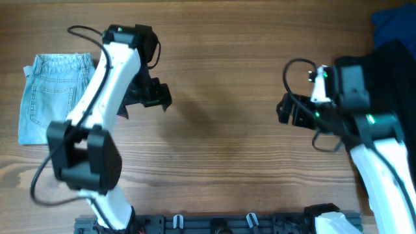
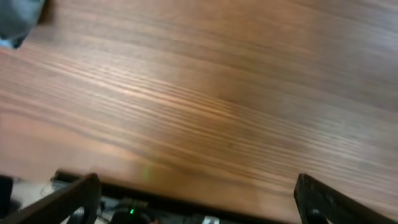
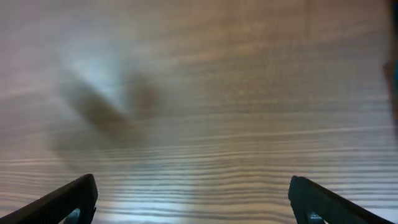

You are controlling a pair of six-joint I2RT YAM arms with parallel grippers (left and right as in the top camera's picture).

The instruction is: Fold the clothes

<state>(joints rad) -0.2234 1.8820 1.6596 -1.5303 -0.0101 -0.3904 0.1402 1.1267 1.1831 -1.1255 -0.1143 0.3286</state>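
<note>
Denim shorts (image 1: pixel 49 97) lie flat at far left of counter (image 1: pixel 221 65), waistband toward the far edge, one back pocket showing. They look folded lengthwise, can't be sure. Left arm's white link crosses over their right edge in overhead view. A blurry blue bit in the top-left corner of left wrist view is prob. the same shorts (image 2: pixel 15 18).

Left end effector (image 1: pixel 162 97) sits just right of the shorts, over bare wood. Fingers spread wide, nothing btwn them; wrist cam confirms (image 2: pixel 196 202).

Right end effector (image 1: pixel 284 109) is well apart, on the right half of counter, pointing toward the middle. Also spread, empty, only wood grain under it (image 3: pixel 193 202).

Black garment (image 1: pixel 396 65) is at far right, partly under the right arm, w/ a royal blue cloth (image 1: pixel 393 23) in the far right corner, touching it.
</note>
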